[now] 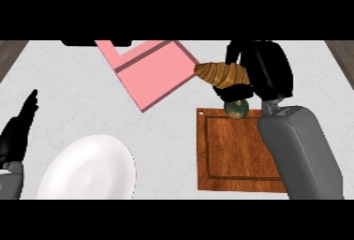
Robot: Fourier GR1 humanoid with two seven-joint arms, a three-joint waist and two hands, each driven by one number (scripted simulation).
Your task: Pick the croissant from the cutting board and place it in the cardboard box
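Above the counter's far side: right hand (257, 65) fingers curled round croissant (220, 74), held between pink cardboard box (149, 70) and cutting board (235, 150) | greenish round item (237, 108) at board's top edge | left hand (19, 126) at left edge, fingers straight, holding nothing | white plate (86, 169) near-left.

I see a pale marbled bench (83, 108). On it lie a white plate (88, 168) at the near left, a wooden cutting board (232, 154) at the right, and a pink box (149, 70) at the far middle.
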